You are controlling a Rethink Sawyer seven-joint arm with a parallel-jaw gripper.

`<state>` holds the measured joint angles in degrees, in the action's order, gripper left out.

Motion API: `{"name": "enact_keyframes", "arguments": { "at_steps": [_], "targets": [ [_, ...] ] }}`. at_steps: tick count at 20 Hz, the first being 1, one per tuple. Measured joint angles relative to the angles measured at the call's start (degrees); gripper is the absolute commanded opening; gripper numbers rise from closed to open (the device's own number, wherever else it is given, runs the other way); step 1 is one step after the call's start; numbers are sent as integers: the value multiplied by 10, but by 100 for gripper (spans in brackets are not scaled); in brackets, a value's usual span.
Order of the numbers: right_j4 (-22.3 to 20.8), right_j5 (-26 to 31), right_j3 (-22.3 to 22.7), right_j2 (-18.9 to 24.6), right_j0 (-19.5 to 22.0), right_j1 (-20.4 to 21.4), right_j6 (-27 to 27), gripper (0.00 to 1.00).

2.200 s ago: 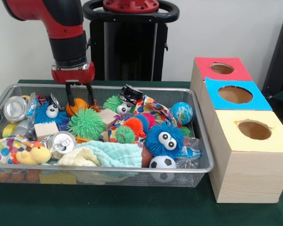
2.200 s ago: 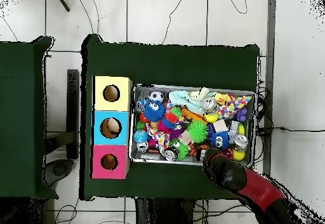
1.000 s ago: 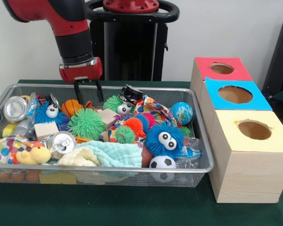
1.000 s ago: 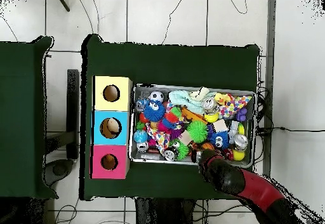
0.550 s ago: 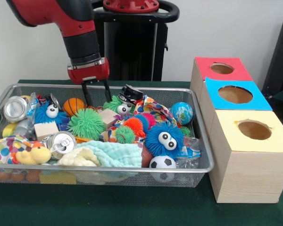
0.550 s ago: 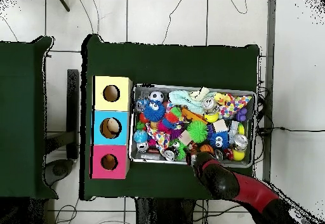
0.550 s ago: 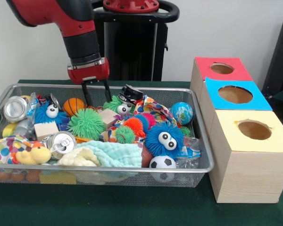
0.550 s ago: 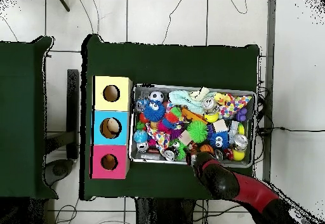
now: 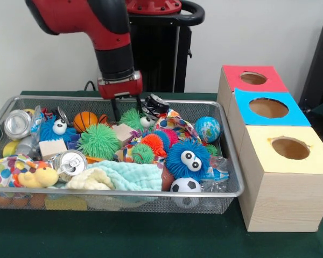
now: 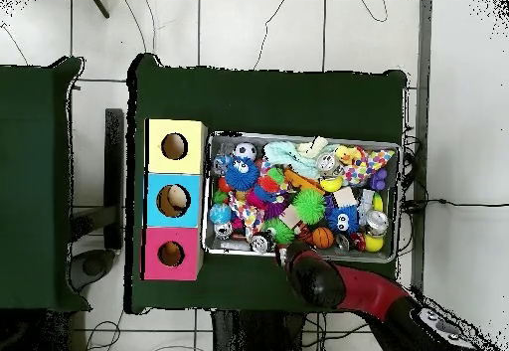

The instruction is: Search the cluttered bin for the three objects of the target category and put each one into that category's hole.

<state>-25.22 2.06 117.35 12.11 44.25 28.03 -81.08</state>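
Shifted rightward along the far rim of the wire bin [image 9: 232, 161], away from the small basketball [image 9: 85, 120], with gripper [image 9: 125, 109] spread apart, empty, above a green spiky ball [image 9: 131, 117]. Three boxes beside: red [image 9: 253, 78], blue [image 9: 268, 108], yellow [image 9: 289, 148], one hole each. Several cans [image 9: 70, 162]. One soccer ball [image 9: 185, 186], one globe ball [image 9: 207, 128]. Lower layers buried, hard to make out.

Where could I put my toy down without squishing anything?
The green table in front of the basket is bare, and the green strip beyond the three boxes in the overhead view. Inside the basket, toys fill every spot.
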Motion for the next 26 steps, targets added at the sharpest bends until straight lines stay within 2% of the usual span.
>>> {"name": "enact_keyframes", "arguments": {
  "at_steps": [5,11,17,26],
  "targets": [
    [9,4,-27,-52,-70,8,0,100],
    [16,23,-39,-94,-105,20,0,100],
    [18,44,-40,-118,-105,35,0,100],
    [27,58,-43,-123,-92,41,0,100]
  ]
}}
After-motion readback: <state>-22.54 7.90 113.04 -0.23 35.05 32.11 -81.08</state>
